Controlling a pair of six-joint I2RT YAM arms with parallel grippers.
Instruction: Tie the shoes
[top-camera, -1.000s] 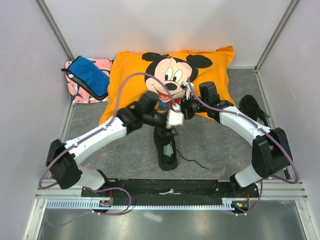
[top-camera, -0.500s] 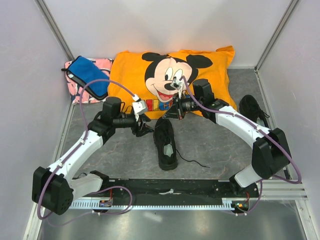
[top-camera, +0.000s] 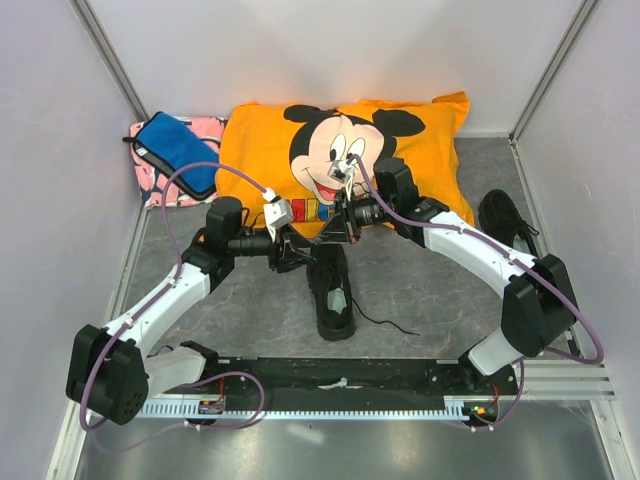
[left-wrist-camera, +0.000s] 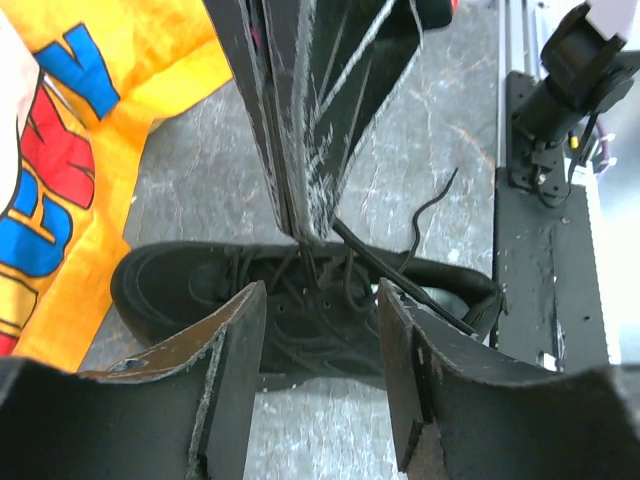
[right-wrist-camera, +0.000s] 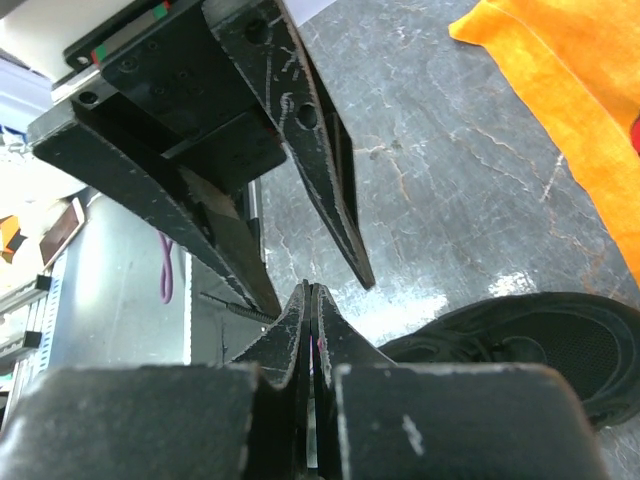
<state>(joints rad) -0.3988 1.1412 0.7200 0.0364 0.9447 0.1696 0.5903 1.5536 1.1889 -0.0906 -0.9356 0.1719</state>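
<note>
One black shoe (top-camera: 335, 295) lies mid-table, toe toward the orange pillow (top-camera: 270, 150); its loose lace (top-camera: 385, 322) trails right on the floor. The second shoe (top-camera: 503, 218) sits far right. My left gripper (top-camera: 293, 252) hovers at the near shoe's toe end, on its left, jaws open and empty. In the left wrist view the shoe (left-wrist-camera: 200, 285) lies beyond the left gripper (left-wrist-camera: 320, 295). My right gripper (top-camera: 330, 235) is shut, its tips well above the table; a pinched lace cannot be made out. The right wrist view shows the right gripper (right-wrist-camera: 312, 292) shut beside the shoe (right-wrist-camera: 540, 340).
A blue pouch (top-camera: 178, 152) rests on a pink cloth (top-camera: 160, 190) at the back left. The pillow fills the back of the table. White walls close three sides. The black base rail (top-camera: 340, 375) runs along the near edge.
The left arm swung out to the left to the shoe's toe end. The right gripper stayed shut and drifted slightly left and up.
</note>
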